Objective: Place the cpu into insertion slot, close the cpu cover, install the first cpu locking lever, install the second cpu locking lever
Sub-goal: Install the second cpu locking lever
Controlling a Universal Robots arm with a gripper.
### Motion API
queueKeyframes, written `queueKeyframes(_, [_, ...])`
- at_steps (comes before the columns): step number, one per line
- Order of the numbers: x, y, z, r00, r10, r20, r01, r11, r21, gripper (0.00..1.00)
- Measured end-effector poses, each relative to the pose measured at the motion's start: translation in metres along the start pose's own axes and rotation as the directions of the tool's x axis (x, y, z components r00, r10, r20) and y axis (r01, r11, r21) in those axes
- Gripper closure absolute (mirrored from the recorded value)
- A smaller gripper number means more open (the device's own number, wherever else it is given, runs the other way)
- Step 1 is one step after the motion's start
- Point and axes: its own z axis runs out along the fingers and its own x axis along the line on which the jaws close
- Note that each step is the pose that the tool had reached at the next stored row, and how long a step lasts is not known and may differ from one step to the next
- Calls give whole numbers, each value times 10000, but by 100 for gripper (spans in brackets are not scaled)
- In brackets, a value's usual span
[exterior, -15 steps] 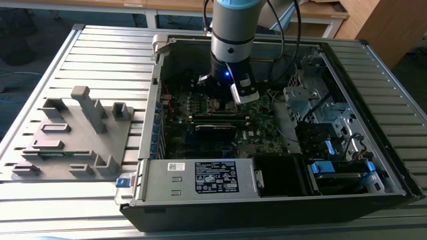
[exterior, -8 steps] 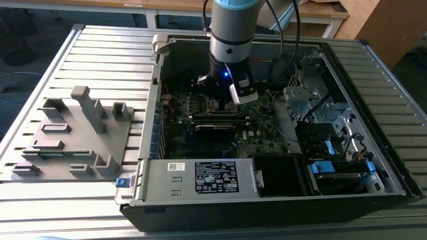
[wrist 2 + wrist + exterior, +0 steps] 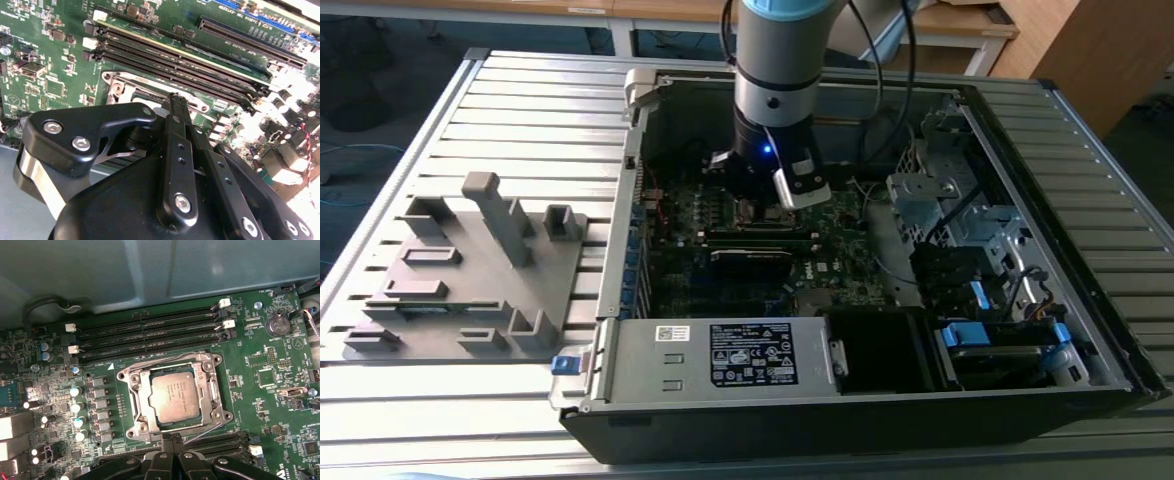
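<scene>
Pincer [image 3: 172, 439] closed and empty in the first wrist view, black fingertips pressed together just beside the near edge of the insertion slot [image 3: 134, 405], close to a thin metal lever [image 3: 204, 434] slanting out from under the frame. Beyond the tips: cpu [image 3: 174, 397], dull silver, seated flat inside the slot, with the cpu cover [image 3: 212, 385] down around it, square window framing the chip. Farther on, four long black memory slots [image 3: 150, 332] with white clips, then the grey case wall [image 3: 150, 270]. Seen from behind in the second wrist view: black linkage and fingers [image 3: 176, 107] of the same pincer [image 3: 175, 99], tips together above the silver frame of the cover [image 3: 120, 85], chip itself hidden behind the fingers; memory slots [image 3: 180, 57] and a longer expansion slot [image 3: 250, 40] beyond on the green motherboard [image 3: 45, 50]. Wider setting given by the exterior view alone: open computer case [image 3: 854, 410] lying on a ribbed metal worktop [image 3: 520, 110], power supply [image 3: 720, 355] nearest the camera, arm [image 3: 778, 70] reaching straight down over the motherboard [image 3: 720, 280] mid-case, drive cage [image 3: 934, 190] toward the exterior view's right, grey fixture plate [image 3: 467, 270] with upright blocks on the worktop toward the exterior view's left, wooden furniture [image 3: 947, 30] far behind.
</scene>
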Motion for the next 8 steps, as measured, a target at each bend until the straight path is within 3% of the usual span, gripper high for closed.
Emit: queueKeyframes(8, [7,-34,-3,10000,0,0,0,10000,3,89])
